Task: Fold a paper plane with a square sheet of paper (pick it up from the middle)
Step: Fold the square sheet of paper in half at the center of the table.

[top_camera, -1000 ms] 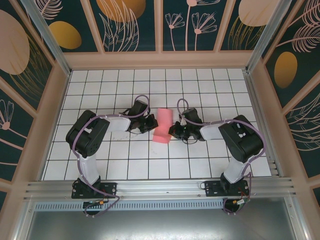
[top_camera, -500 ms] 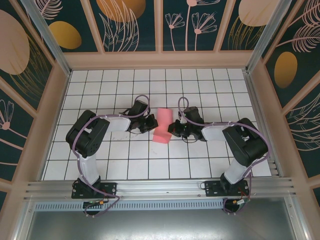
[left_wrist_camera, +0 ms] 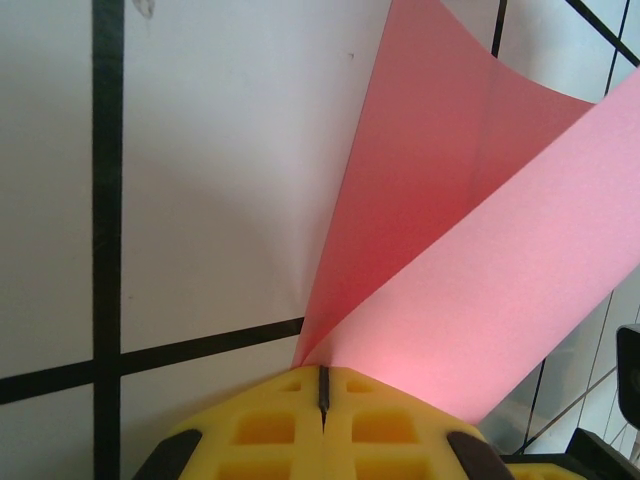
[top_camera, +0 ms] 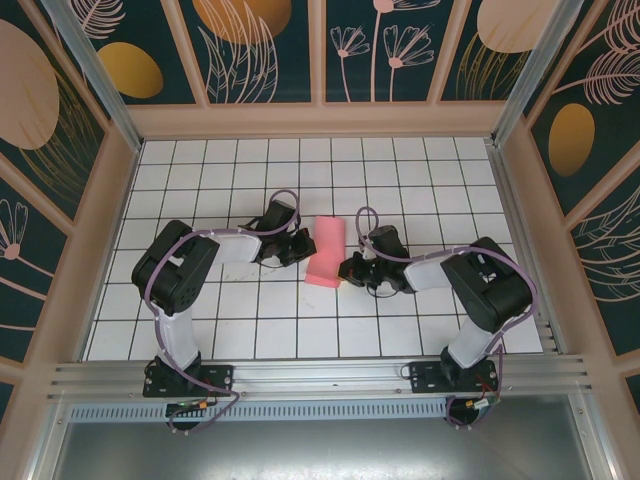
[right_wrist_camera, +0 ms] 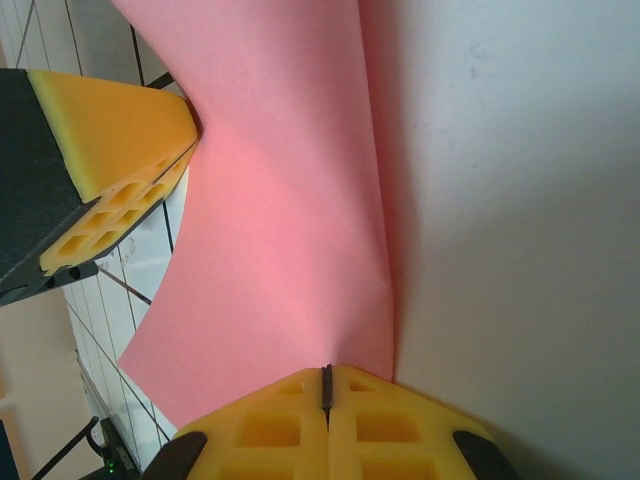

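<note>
The salmon-pink square sheet of paper (top_camera: 325, 250) is doubled over into a long strip on the tiled table, its flaps bowing apart (left_wrist_camera: 470, 230) in the left wrist view. My left gripper (top_camera: 300, 246) is shut, and the fold's corner runs in between its yellow fingertips (left_wrist_camera: 290, 400). My right gripper (top_camera: 347, 269) meets the strip's near right side and is shut with the paper's edge (right_wrist_camera: 290, 240) at its pads (right_wrist_camera: 370, 410). The left gripper's yellow finger (right_wrist_camera: 110, 160) touches the sheet's left side. A paper plane is out of view.
The white grid table (top_camera: 300, 180) is fenced by peach-framed walls (top_camera: 320, 120) at the back and both sides. An aluminium rail (top_camera: 320, 375) with both arm bases runs along the near edge. Both forearms lie low, on either side of the sheet.
The right gripper and its wrist have shifted a little toward the near edge along the sheet's right side. The left arm and the sheet look unchanged.
</note>
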Action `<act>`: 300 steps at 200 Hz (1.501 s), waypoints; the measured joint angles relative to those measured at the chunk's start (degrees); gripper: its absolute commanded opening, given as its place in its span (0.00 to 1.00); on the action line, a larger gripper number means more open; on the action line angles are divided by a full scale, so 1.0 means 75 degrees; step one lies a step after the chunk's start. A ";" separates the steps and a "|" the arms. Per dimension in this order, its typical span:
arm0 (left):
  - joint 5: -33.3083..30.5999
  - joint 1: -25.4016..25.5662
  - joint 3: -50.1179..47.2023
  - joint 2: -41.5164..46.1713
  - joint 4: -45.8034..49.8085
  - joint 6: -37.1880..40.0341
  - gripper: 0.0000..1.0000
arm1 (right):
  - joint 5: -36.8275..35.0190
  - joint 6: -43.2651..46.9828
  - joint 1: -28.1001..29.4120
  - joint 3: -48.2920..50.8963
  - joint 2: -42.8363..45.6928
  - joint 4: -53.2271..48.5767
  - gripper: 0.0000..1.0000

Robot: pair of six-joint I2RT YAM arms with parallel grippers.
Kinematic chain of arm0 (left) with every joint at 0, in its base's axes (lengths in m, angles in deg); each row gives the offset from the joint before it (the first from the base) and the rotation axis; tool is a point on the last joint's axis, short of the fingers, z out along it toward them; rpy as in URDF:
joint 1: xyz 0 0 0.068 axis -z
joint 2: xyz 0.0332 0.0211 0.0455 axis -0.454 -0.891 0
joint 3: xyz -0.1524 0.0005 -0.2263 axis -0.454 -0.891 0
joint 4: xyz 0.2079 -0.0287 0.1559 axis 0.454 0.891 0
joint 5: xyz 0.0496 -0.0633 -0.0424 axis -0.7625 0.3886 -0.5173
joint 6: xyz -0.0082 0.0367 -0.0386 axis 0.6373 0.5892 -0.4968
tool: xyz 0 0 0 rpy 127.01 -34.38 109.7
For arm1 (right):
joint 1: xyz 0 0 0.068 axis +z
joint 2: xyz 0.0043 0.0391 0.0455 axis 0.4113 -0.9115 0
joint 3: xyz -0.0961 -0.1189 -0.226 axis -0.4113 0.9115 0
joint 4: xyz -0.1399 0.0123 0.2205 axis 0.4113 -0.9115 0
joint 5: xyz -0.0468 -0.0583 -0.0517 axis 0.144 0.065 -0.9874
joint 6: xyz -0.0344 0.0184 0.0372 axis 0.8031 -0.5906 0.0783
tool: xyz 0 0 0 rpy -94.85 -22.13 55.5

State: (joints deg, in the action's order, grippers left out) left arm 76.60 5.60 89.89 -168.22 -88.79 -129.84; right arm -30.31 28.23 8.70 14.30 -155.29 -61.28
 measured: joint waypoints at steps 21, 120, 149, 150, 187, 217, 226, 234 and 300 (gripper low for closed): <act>-0.0003 0.0000 0.0000 0.0000 0.0000 0.0017 0.00 | -0.0012 -0.0003 0.0000 0.0000 0.0201 -0.0061 0.02; 0.0000 0.0000 0.0003 0.0000 0.0000 0.0017 0.00 | 0.0131 -0.0210 0.0289 0.0335 0.0166 0.0475 0.01; 0.0000 -0.0003 0.0015 -0.0003 0.0020 0.0017 0.00 | 0.0128 -0.0265 0.0286 0.0493 0.0102 0.0691 0.01; 0.0000 -0.0003 0.0015 -0.0003 0.0020 0.0017 0.00 | 0.0128 -0.0268 0.0289 0.0493 0.0102 0.0694 0.01; -0.0003 0.0000 0.0020 -0.0003 0.0029 0.0017 0.00 | 0.0125 -0.0268 0.0303 0.0490 0.0227 0.0554 0.01; 0.0000 0.0000 0.0023 -0.0003 0.0032 0.0017 0.00 | 0.0131 -0.0268 0.0370 0.0411 0.0533 0.0455 0.01; 0.0000 0.0000 0.0020 -0.0003 0.0032 0.0017 0.00 | 0.0134 -0.0268 0.0420 0.0370 0.0568 0.0460 0.01; -0.0003 0.0000 0.0023 -0.0003 0.0032 0.0017 0.00 | 0.0131 -0.0268 0.0469 0.0341 0.0568 0.0458 0.01; 0.0000 0.0000 0.0029 -0.0009 0.0038 0.0017 0.00 | 0.0134 -0.0291 0.0603 0.0510 0.0125 0.0662 0.01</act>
State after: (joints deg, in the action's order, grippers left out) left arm 76.60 5.60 90.11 -168.28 -88.51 -129.71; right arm -29.30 26.05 13.23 18.13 -154.35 -56.32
